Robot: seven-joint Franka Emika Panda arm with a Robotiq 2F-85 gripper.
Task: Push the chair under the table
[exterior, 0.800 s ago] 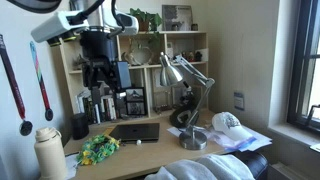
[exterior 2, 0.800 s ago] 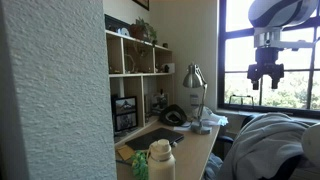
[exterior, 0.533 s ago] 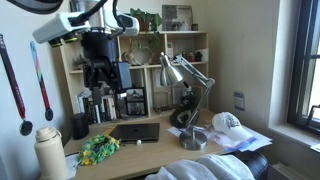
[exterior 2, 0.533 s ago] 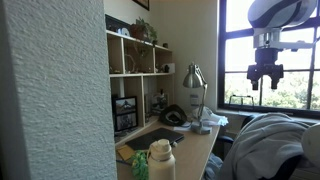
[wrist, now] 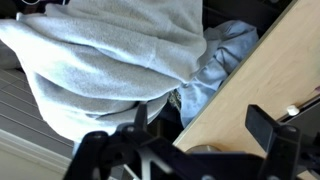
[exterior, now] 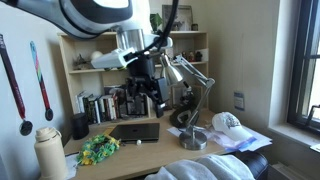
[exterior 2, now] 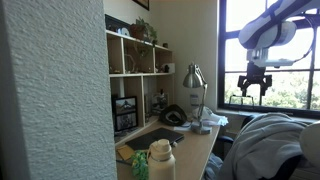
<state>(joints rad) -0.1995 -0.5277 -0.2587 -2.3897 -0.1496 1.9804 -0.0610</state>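
The chair stands at the desk's front edge with pale grey garments over its backrest; it also shows in the other exterior view. In the wrist view the garments fill the upper left, beside the table's tan top. The table is a light-wood desk, also seen in an exterior view. My gripper hangs in the air above the desk and chair, open and empty, touching nothing. It shows in both exterior views and in the wrist view.
A silver desk lamp stands close to the gripper. A white cap lies on papers. A bookshelf unit, a dark notebook, yellow flowers and a cream bottle are on the desk. A window is behind.
The arm has swung: in one exterior view the gripper moved right and down towards the lamp, in the other a little left and down. The chair has not moved.
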